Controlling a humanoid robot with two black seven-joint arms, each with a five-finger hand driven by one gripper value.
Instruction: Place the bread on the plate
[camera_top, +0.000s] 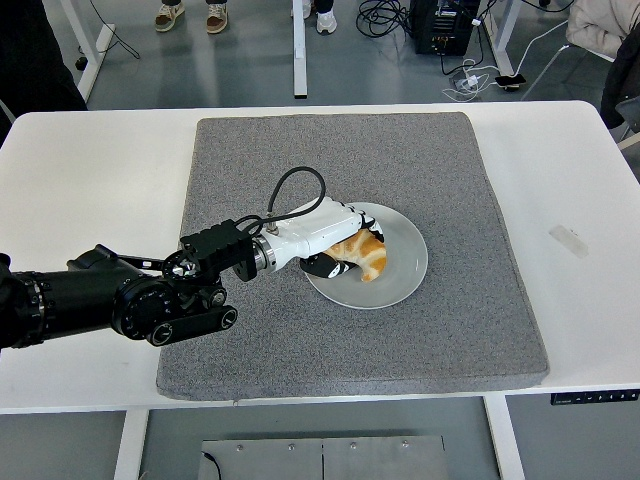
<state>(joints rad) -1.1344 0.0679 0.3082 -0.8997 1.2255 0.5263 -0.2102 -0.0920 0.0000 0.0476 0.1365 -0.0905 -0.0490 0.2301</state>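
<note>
A golden croissant-shaped bread (368, 257) lies on the round white plate (404, 272) in the middle of the grey mat. My left hand (340, 252), white-backed with black fingertips, reaches in from the left and sits at the plate's left rim. Its fingers are closed around the bread's left end, and most of the bread shows beyond them. The thumb (322, 266) lies low by the rim. No right arm is visible.
The grey mat (450, 180) covers most of the white table (570, 170). A small clear tape strip (568, 240) lies on the table at the right. My left forearm (150, 295) stretches across the mat's left edge. Chair legs, cables and a person's feet show beyond the far edge.
</note>
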